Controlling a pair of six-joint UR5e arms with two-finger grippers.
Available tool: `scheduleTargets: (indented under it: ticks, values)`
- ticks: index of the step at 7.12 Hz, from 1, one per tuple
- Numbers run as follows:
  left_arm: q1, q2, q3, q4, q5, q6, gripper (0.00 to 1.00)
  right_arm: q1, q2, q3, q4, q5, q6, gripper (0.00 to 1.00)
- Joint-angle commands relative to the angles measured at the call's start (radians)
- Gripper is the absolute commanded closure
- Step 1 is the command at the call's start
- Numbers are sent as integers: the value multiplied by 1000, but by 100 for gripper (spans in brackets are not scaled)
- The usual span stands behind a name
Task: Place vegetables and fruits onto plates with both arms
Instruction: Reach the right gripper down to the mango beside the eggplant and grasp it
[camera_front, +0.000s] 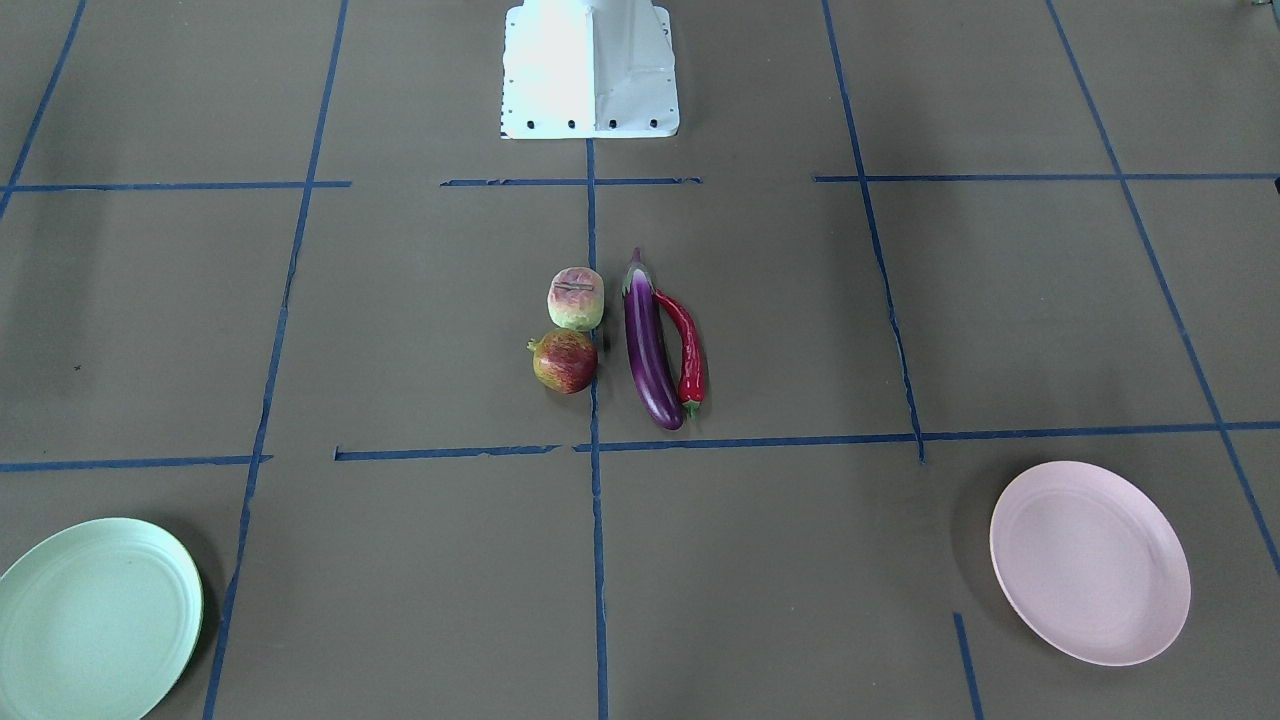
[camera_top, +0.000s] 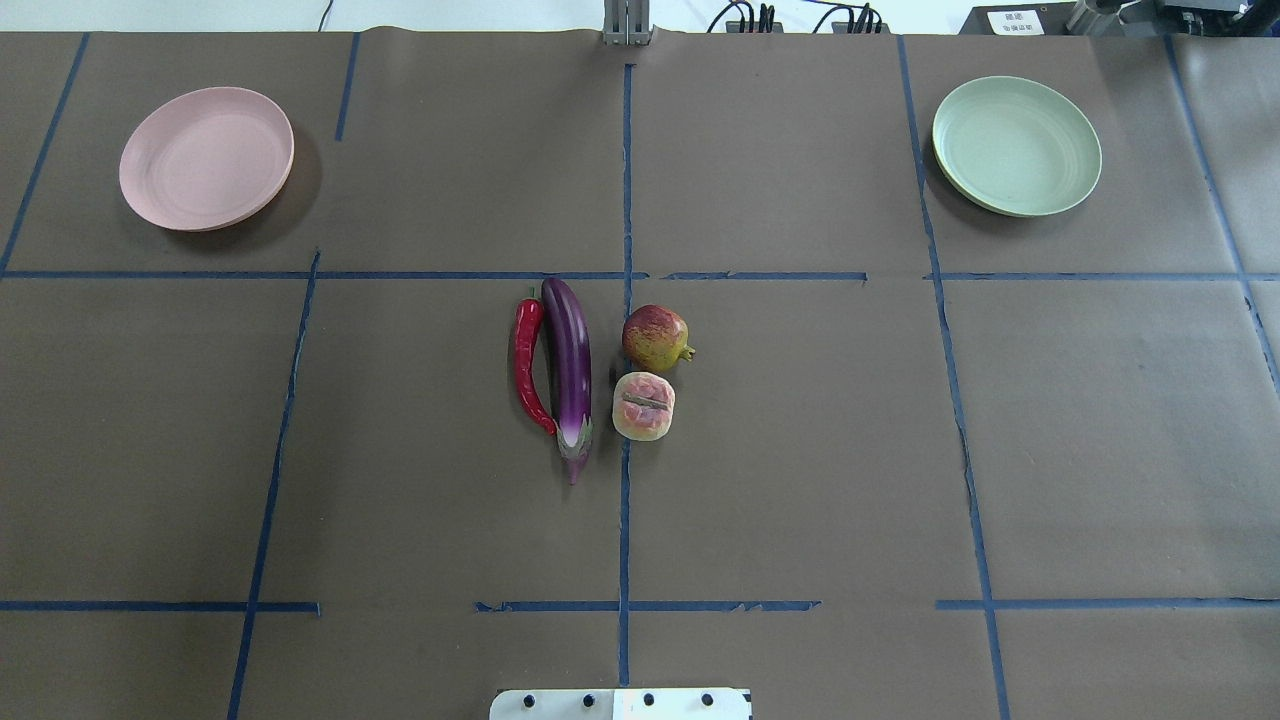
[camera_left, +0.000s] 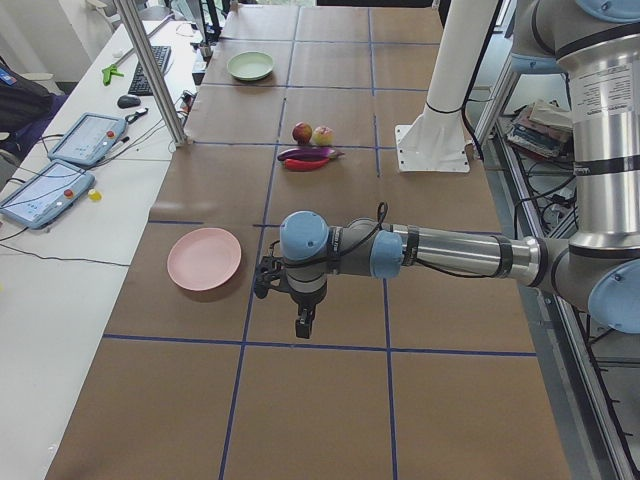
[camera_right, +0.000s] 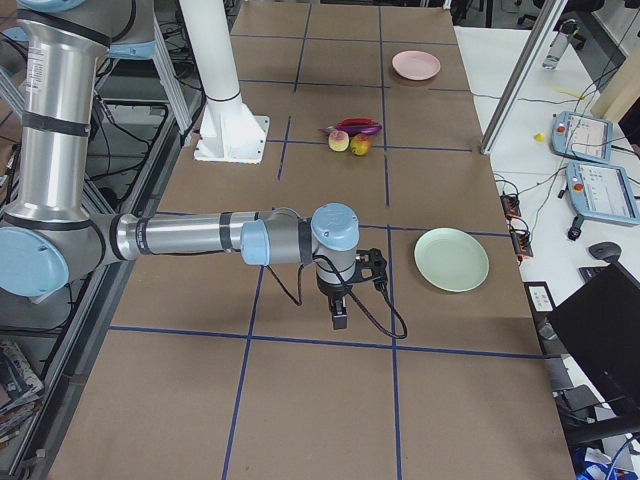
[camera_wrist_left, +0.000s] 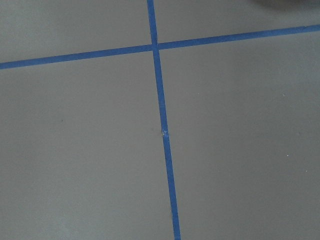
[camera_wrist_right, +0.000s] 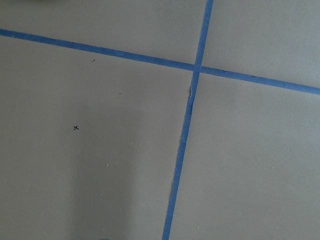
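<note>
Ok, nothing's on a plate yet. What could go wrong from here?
1. The chili lies against the eggplant, so grasping either may drag the other along.
2. The dark red-green fruit and the paler fruit sit close together and are round; a nudge could roll one away.
3. All four are bunched in one spot, so the left arm and right arm may crowd each other reaching in.

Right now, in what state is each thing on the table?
Eggplant, lying flat on the table.
Chili, lying beside the eggplant.
Dark red fruit, on the table.
Pale fruit, on the table.
Pink plate, empty.
Green plate, empty.
Left pincer, above the table; open or shut unclear.
Right pincer, the same.
</note>
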Motion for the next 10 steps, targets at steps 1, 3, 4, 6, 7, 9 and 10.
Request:
scheduleTargets:
  ticks: [1,3,4,6,7,9,10]
  values:
    - [-2,0,-1,3,-3,0,0,-2,1,14,0,23,1,0]
    - [-2,0,-15,3,-4,0,0,-9,62,41,2,90,4,0]
    - [-2,0,-15,3,-4,0,0,-55,126,49,2,139,5,0]
    - [0,0,-15,0,-4,0,0,-197,288,55,2,131,175,0]
    - [3,0,-13,-3,-4,-2,0,-280,380,55,0,103,291,0]
    - [6,-2,-12,-8,-4,-3,0,-532,586,41,-12,-74,587,0]
    - [6,-2,-12,-9,-4,-3,0,-654,675,2,-12,-209,720,0]
